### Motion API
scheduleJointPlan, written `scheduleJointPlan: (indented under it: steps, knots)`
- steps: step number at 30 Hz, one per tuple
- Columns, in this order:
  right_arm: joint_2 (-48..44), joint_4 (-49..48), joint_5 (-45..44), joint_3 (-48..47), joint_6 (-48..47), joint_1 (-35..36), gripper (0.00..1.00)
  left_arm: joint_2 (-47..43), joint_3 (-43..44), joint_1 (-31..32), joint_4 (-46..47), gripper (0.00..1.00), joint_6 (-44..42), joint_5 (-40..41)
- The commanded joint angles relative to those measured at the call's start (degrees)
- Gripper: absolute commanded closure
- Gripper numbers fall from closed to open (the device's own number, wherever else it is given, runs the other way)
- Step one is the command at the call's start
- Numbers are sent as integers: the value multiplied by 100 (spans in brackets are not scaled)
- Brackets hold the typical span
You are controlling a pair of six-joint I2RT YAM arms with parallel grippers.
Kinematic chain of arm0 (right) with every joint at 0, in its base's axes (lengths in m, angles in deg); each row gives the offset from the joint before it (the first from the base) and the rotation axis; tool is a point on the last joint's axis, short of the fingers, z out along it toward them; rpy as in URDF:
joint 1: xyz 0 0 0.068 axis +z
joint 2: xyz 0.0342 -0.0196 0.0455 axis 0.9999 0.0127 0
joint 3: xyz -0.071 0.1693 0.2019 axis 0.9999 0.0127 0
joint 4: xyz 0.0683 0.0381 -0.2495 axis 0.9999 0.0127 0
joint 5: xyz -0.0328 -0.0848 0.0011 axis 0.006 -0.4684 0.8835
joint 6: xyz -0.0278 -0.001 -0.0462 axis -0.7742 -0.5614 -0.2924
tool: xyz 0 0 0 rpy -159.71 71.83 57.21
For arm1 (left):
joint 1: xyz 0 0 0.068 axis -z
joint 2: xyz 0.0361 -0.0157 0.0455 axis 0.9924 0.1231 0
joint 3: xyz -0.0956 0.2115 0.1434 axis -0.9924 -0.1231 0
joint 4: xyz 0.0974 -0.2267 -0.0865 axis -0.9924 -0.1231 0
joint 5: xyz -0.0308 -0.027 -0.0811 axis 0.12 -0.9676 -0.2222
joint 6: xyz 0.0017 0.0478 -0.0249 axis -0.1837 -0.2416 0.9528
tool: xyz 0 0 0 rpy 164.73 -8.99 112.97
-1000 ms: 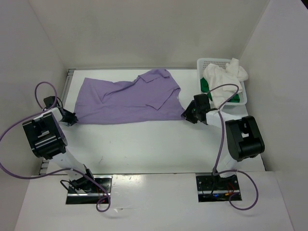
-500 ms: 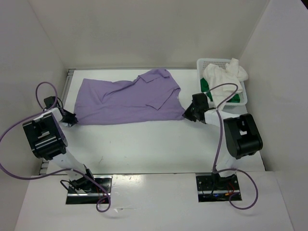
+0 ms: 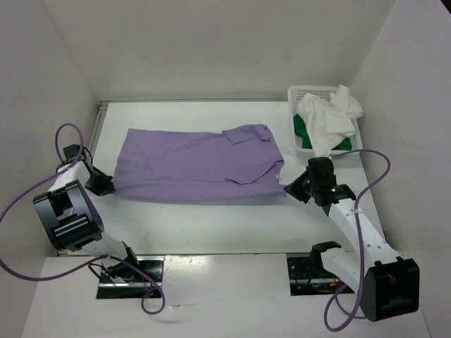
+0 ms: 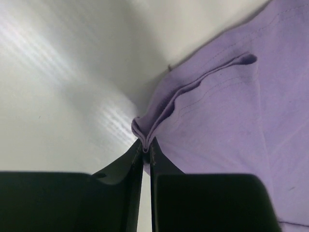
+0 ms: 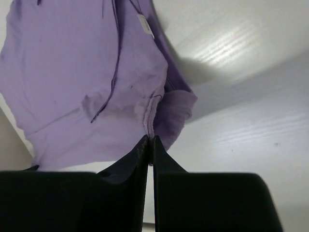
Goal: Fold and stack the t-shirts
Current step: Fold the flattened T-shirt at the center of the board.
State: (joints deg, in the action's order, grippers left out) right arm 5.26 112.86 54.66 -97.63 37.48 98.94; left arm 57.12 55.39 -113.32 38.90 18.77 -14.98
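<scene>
one white shirt (image 3: 325, 121), one green shirt (image 3: 301, 129) fill the basket (image 3: 313, 89); both jaws clamp the lavender shirt (image 3: 197, 165).

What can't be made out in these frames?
Top view: green shirt mostly buried under the white shirt in the basket; its shape is hidden.
Left wrist: left gripper is shut on the lavender shirt; layer count in the pinch unclear.
Right wrist: right gripper likewise; frame edges cut the shirt off.
</scene>
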Motion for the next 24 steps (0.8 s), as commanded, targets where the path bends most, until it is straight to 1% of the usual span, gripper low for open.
scheduleJointPlan:
  steps: [1,2,3,4,5,6,7,9,10,12,13,14,15,16,17,18,19,20,21,22,23,24]
  knots:
    - [-283,794,224,192,380,-149,91,-397,-137,-28,-443,86,-128,397]
    - [-345,794,355,280,433,-245,91,-397,-137,-28,-496,81,-128,528]
    - [-345,794,417,333,434,-307,85,-397,-137,-28,-583,73,-67,599]
    - [-415,890,357,334,434,-308,80,-397,-41,-28,-584,63,-66,599]
    - [-485,960,304,334,434,-308,74,-319,21,-28,-645,41,-14,599]
    - [-538,1022,304,334,434,-308,70,-318,73,-28,-698,30,-13,695]
    - [-600,1023,304,334,434,-308,60,-318,161,-28,-698,19,47,748]
    - [-600,1075,234,176,364,-308,51,-318,275,-28,-750,0,109,801]
    - [-600,1075,164,45,363,-308,47,-318,494,-28,-821,0,110,802]
    - [-600,980,163,-105,171,-308,45,-318,732,-28,-821,0,110,671]
    - [-522,866,242,-175,100,-308,45,-318,820,181,-743,11,110,452]
    - [-269,647,382,-176,13,-221,48,-318,873,322,-629,18,110,328]
    - [-58,445,487,-228,-49,-29,52,-379,874,463,-332,25,110,197]
    - [180,51,541,-316,-50,139,56,-432,804,629,-225,33,110,108]
    - [408,-214,541,-369,-50,349,67,-563,734,1031,-84,39,110,107]
    - [906,-426,541,-465,-50,612,74,-651,672,1253,152,49,31,107]
    - [1164,-784,402,-753,-50,1233,79,-844,550,1499,250,54,31,107]
    - [1410,-936,53,-912,-50,1578,82,-950,488,2006,329,58,31,342]
    - [1891,-1016,-125,-1088,-50,1895,87,-1047,435,2246,478,61,31,345]
    - [2122,-1138,-196,-1316,-180,2359,90,-1117,373,2483,549,64,31,397]
    - [2324,-1479,-197,-1379,-182,2512,91,-1118,312,2738,602,64,31,319]
    - [2500,-1630,-197,-1380,-182,2618,95,-1031,311,3132,603,65,31,249]
